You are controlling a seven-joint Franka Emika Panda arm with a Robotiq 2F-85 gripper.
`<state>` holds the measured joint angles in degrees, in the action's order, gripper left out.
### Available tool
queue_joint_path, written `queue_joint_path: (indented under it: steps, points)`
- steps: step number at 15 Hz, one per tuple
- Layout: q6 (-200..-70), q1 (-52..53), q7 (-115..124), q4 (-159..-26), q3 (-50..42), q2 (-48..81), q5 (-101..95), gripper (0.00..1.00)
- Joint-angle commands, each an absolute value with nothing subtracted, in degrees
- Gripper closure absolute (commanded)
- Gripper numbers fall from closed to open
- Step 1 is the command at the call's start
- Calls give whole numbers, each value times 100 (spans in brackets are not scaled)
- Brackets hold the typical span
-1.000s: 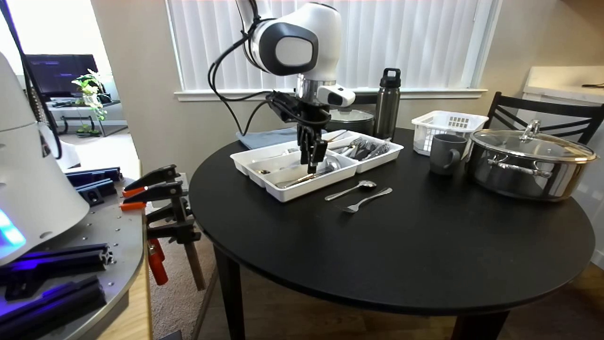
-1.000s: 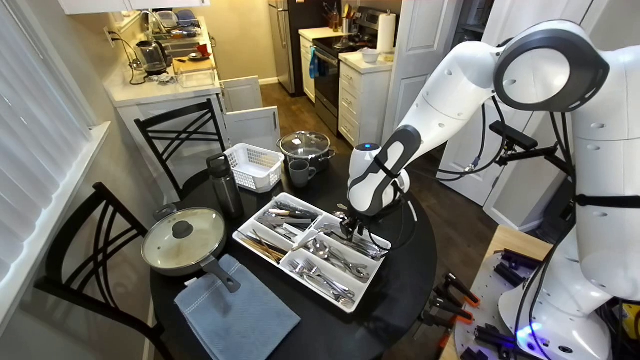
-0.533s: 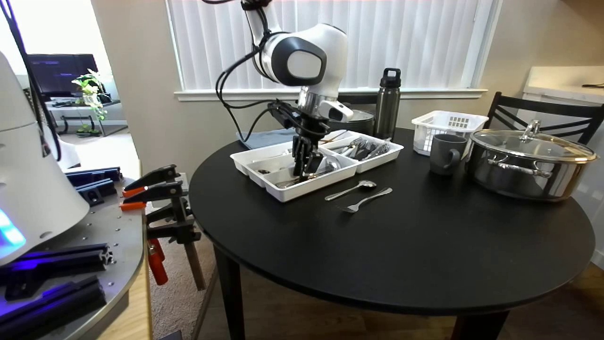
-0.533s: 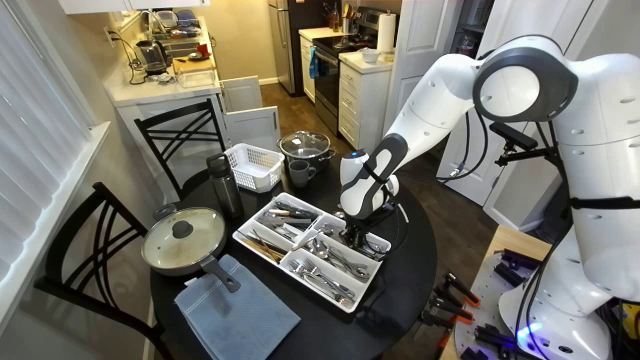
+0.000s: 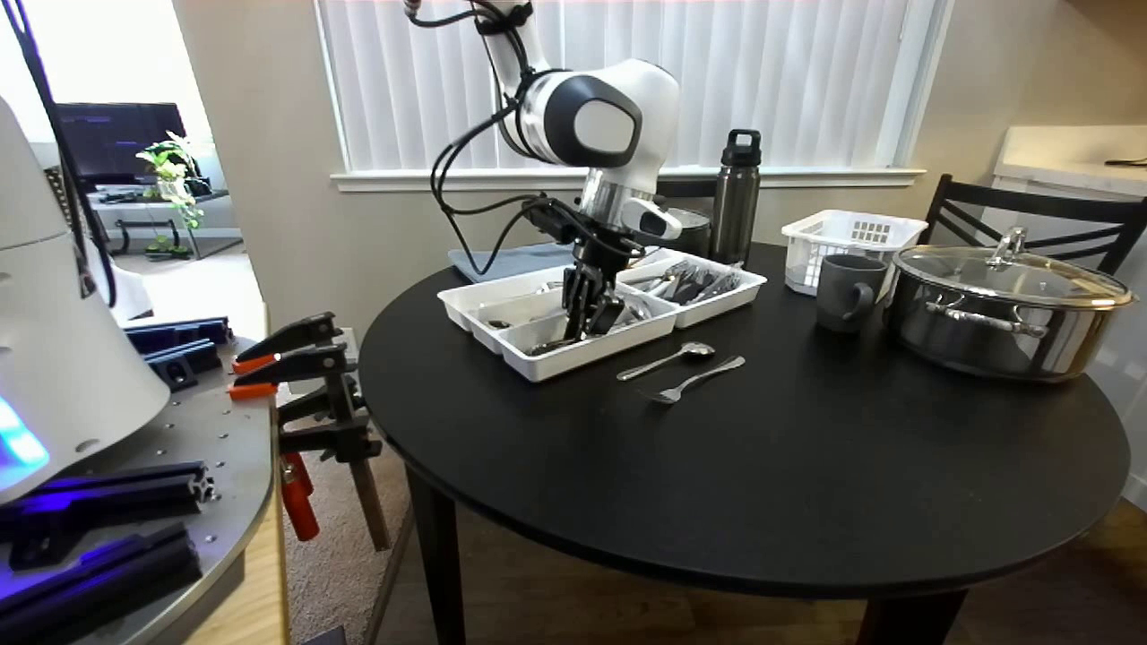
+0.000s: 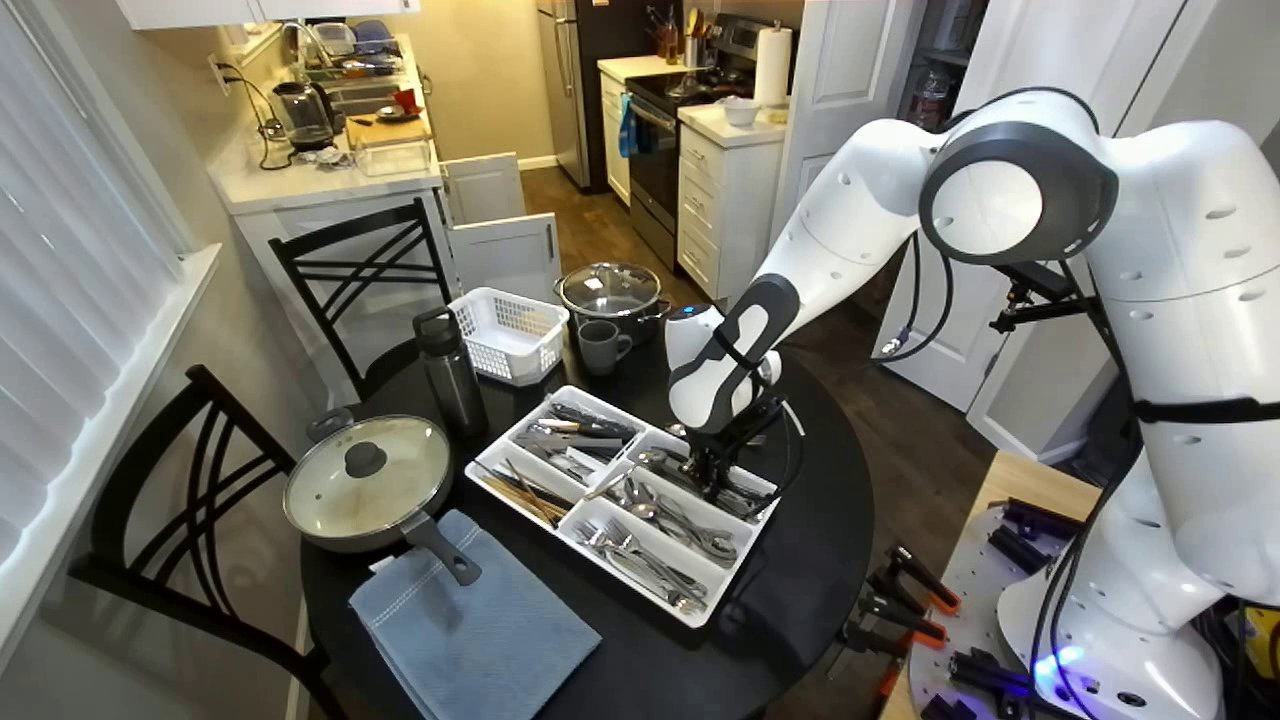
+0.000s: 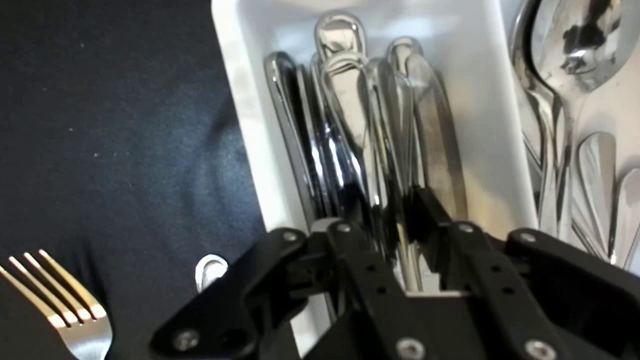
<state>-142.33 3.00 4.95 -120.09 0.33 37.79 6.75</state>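
Note:
My gripper is down in a side compartment of the white cutlery tray. Its fingers stand part-way apart, on either side of several shiny metal handles; I cannot tell whether they press on them. The lower ends of those handles are hidden by the jaws. A wide flat metal piece lies just outside the finger on the right of the wrist view. In the exterior views the gripper reaches tilted into the tray. A spoon and a fork lie on the table beside it.
Large spoons fill the neighbouring compartment, past a divider wall. On the black round table stand a steel pot, a grey mug, a white basket, a bottle, a lidded pan and a blue cloth.
The arm has come down and the wrist has tilted, bringing the gripper from above the tray into the compartment. Its jaws have drawn closer together. The spoon and fork on the table have not moved.

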Motion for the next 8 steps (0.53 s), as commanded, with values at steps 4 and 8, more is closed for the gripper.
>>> queue_joint_path:
  steps: [4, 8]
  points:
    - [-14344, 442, 662, -12267, -10, 3453, 473, 94]
    - [-14570, 618, 651, -12687, -11, 2857, 276, 96]
